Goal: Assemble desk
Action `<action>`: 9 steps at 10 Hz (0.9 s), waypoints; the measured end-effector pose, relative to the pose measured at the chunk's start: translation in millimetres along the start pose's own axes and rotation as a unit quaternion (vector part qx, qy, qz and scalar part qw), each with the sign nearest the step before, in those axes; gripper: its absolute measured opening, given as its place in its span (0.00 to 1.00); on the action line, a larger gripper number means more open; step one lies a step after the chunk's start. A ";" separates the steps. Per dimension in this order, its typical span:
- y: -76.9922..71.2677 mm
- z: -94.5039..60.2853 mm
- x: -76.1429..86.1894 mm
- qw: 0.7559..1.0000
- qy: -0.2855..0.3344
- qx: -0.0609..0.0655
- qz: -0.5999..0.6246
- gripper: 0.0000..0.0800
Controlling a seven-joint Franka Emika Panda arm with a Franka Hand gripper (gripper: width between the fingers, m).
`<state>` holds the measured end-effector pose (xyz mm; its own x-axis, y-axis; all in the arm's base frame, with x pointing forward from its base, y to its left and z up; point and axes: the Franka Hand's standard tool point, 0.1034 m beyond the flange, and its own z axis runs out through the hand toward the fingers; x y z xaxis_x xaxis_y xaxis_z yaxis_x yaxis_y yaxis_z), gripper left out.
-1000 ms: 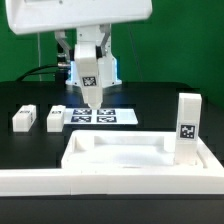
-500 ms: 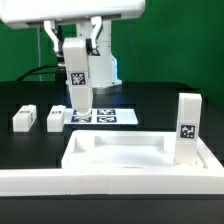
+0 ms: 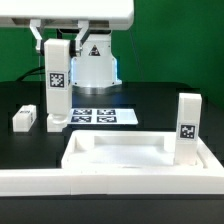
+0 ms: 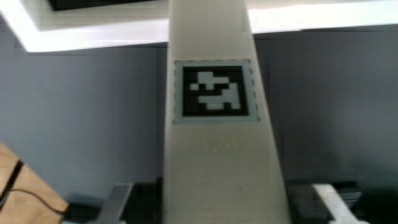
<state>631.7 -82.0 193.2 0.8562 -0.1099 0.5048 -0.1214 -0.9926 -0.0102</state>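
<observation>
A: Identify the supporting surface.
B: A flat black table.
A: List what lies directly on it.
B: Left of the frame: one short white leg, on its side. Centre: the marker board, lying flat. Lower centre: the white desk top, raised rim upward. Lower edge and lower right corner: a long white rail, just beside the desk top.

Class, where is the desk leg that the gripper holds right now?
The held leg hangs upright on the exterior view's left, between the lying leg and the marker board.
</observation>
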 end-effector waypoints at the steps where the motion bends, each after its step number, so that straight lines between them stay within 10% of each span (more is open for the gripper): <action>1: 1.8 3.0 8.1 1.000 -0.001 0.002 0.000 0.36; 9: -18.3 34.8 -26.9 1.000 -0.002 -0.013 0.019 0.36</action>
<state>628.4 -62.7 149.8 0.8532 -0.1472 0.5003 -0.1663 -0.9860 -0.0063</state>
